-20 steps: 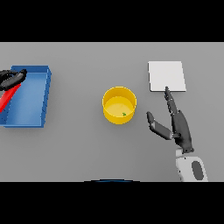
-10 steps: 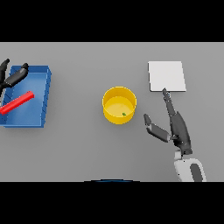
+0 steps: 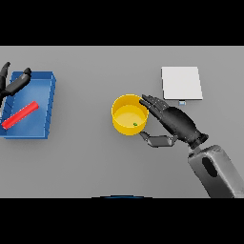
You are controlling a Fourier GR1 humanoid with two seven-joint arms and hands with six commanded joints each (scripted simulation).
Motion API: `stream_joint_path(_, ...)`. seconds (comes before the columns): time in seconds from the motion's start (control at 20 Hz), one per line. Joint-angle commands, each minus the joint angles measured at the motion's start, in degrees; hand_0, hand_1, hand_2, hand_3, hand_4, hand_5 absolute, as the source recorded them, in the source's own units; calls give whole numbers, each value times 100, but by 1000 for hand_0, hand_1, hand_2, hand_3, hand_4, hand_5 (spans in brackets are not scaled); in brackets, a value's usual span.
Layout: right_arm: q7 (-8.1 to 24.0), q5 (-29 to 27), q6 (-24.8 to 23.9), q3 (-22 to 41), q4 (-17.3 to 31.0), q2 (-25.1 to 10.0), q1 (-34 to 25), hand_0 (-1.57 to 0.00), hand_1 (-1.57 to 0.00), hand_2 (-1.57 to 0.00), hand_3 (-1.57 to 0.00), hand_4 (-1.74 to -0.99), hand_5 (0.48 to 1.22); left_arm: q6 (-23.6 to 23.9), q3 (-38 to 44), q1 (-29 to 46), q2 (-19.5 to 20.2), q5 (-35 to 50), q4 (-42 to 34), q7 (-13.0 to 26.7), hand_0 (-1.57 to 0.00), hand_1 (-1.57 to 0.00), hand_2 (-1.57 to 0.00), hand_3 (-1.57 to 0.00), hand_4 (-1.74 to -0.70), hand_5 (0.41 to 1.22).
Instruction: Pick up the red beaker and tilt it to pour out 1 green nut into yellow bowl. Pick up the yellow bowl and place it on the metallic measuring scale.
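At the view's left edge, far to the left of the yellow bowl (image 3: 129, 114), the left hand (image 3: 14, 84) is partly cut off, its fingers spread loose over the rim of the blue tray (image 3: 45, 116). The tray holds the red beaker (image 3: 19, 115), lying on its side. The bowl holds one green nut (image 3: 135, 125). The right hand (image 3: 174, 121) is at the bowl's right side, fingers straight against the rim, thumb reaching under its near wall; whether they grip cannot be told. The metallic scale (image 3: 181, 83) lies beyond the bowl's right, apart from it.
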Motion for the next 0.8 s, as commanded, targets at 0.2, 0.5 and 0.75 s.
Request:
stream_joint_path(0.2, -332, 852, 582, 761, 500, -405, -919, 1, 1, 1, 1, -1216, 706, -75, -11, -13, 47, 39, -94, 57, -1, -1, -1, 0, -713, 680)
stream_joint_path(0.5, -573, 1270, 1146, 1366, 1342, -369, -1797, 1, 1, 1, 1, -1223, 705, -5, 36, 128, 105, 124, -221, 49, 0, 1, 1, 1, -722, 687)
stream_joint_path(0.75, -592, 1546, 1315, 1714, 1986, -205, -2257, 1, 1, 1, 1, -1239, 705, -80, 83, 137, 65, 179, -108, -66, 1, 1, 1, 1, -724, 687)
